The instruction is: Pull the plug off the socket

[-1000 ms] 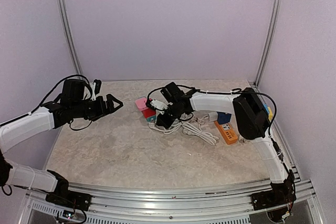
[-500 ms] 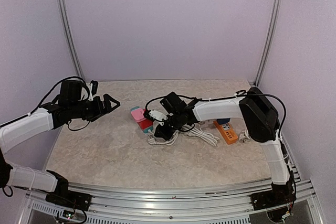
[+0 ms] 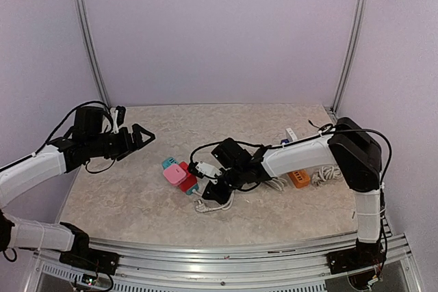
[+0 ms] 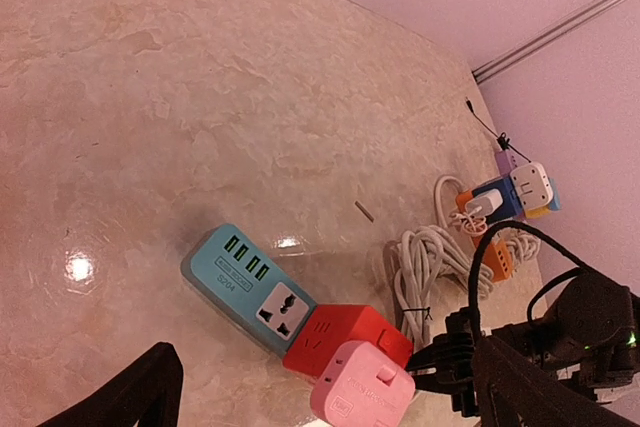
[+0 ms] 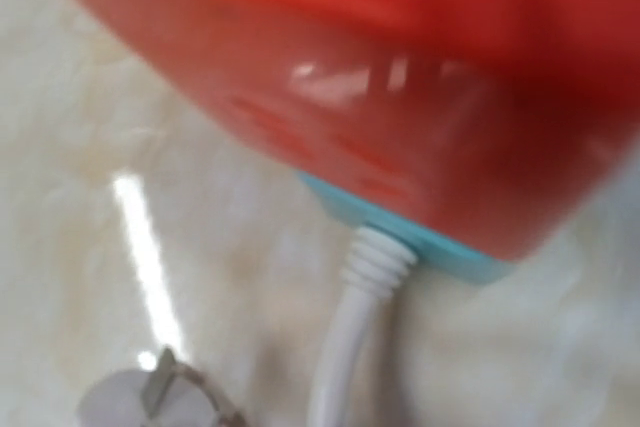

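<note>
Plug not yet out, I judge. My right gripper (image 3: 204, 186), shut on the strip's white cord, sits beside the red plug (image 4: 345, 337) in the teal strip (image 4: 230, 267), at its four o'clock. Left gripper (image 3: 142, 143) hovers wide; next: pin strip, regrip plug.

The desk (image 3: 130, 203) has a pale, marbled beige top with a glossy finish. In the left wrist view a small bright spot of light (image 4: 78, 267) glints on it. Plain lilac walls close the desk in on three sides: a back wall (image 3: 219, 32), a left wall (image 3: 34, 39) and a right wall (image 3: 404, 80). A slim metal post (image 3: 87, 32) stands in the left back corner and a second post (image 3: 354, 32) in the right one. Ribbed metal rails (image 3: 233, 258) run along the desk's near edge. The lighting is soft and even.
</note>
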Tool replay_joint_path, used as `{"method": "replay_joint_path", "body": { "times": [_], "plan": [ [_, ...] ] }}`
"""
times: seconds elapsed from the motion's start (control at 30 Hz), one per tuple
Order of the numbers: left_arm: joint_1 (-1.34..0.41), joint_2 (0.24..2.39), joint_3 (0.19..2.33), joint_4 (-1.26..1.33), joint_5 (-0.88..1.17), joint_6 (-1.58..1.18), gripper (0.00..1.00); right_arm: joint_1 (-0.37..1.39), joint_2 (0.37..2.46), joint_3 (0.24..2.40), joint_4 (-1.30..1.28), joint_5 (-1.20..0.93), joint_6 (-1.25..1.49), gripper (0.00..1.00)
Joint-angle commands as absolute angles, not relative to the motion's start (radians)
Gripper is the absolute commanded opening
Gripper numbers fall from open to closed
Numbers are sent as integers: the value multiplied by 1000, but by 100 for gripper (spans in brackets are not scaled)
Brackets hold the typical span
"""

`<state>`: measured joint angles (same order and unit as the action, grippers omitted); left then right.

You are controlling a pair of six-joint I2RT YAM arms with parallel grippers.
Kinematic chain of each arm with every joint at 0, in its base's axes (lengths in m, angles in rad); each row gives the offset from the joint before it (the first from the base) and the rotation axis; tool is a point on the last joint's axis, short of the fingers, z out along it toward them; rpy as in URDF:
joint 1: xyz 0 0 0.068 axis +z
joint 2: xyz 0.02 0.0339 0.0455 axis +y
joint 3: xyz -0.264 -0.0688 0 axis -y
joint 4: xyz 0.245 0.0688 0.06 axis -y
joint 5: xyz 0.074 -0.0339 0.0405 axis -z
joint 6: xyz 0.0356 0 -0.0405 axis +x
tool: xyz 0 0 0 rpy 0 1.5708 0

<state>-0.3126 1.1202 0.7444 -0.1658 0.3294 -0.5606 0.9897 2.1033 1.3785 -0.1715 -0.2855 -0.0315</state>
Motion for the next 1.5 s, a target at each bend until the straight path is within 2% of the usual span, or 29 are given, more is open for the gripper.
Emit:
{"method": "replay_joint_path", "body": {
  "times": [0.0,0.37,0.67,0.77,0.87,1.13,1.23,1.33,1.47],
  "plan": [
    [-313,1071,716,-186,355,-582,99,1015,2007,1277,-67,-297,56,0],
    [-476,1091,725,-288,256,-649,99,1010,1996,1268,-69,-278,101,0],
    [-492,1144,716,-297,258,-680,99,979,2031,1257,-78,-280,132,1],
    [-495,1134,686,-289,276,-685,99,979,2007,1232,-53,-296,121,30],
    [-495,1088,633,-269,308,-694,99,979,1983,1234,-58,-291,110,51],
    [-511,923,461,-260,345,-784,99,982,1950,1296,-82,-307,116,69],
    [-509,859,403,-252,357,-803,99,993,1941,1320,-82,-315,123,81],
    [-509,814,371,-251,364,-817,99,1010,1956,1376,-121,-321,118,99],
    [-503,796,362,-253,365,-824,99,1024,2008,1482,-188,-330,110,100]
  ]
}}
